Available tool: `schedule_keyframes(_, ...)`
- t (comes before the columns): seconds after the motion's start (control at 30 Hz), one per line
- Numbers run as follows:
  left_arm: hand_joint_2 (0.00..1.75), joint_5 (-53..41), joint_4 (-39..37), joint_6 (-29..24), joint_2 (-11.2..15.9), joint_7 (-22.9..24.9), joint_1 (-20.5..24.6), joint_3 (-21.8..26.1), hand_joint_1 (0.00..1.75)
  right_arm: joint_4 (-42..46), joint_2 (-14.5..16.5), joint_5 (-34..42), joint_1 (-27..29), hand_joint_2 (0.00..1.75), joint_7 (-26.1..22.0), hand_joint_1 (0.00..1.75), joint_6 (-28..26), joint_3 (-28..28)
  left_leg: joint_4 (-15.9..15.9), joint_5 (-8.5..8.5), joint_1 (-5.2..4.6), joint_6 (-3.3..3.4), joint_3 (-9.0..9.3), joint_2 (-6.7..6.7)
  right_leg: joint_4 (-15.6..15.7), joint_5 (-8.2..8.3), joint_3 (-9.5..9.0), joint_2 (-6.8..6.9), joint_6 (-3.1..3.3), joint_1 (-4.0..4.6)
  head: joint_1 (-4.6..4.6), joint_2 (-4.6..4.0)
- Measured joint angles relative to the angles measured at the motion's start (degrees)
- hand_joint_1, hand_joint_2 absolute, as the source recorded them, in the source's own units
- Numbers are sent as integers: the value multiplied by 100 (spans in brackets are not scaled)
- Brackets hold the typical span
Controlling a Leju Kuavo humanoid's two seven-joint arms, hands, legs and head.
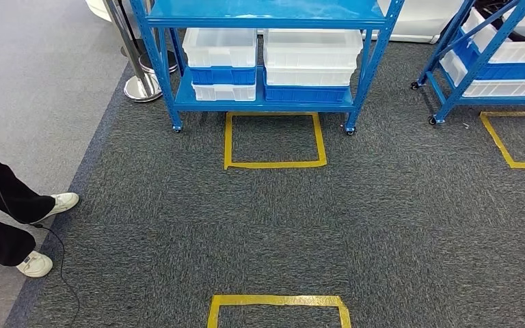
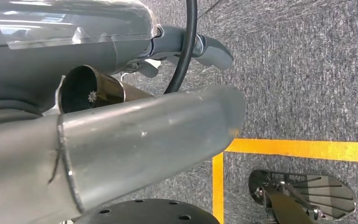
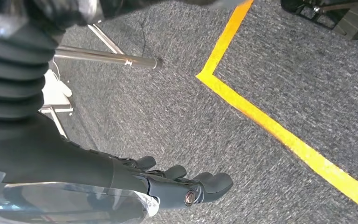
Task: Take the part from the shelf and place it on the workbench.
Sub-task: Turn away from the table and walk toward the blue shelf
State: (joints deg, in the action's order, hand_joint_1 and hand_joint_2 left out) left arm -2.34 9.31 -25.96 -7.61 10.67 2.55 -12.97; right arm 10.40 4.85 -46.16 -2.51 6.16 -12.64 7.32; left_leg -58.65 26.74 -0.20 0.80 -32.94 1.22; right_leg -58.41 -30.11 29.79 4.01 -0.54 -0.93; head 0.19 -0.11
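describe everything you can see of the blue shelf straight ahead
The blue shelf is a metal rack with a painted frame, vertical corner posts and small castors, standing upright on the dark grey carpet just behind a yellow tape square. Its lower deck carries stacked bins: translucent white bins over a blue one and another white one on the left, and a wider white pair over a blue one on the right. A flat blue deck sits above them. Nothing else touches it.

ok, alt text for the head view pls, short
A blue wheeled shelf stands ahead on dark grey carpet, its lower level holding white and blue bins, with a yellow tape square on the floor right before it. A second blue shelf is at the right, another tape outline lies nearer, and a person's legs show at left.
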Motion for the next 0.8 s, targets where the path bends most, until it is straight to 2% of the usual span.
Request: schedule_keyframes(0.8, 0, 148, 0, 133, 5, 179, 2, 147, 0, 0, 51, 181, -5, 175, 0, 0, 237, 207, -1, -1, 0, 4, 4, 0, 1, 0, -1, 0, -10, 17, -1, 0)
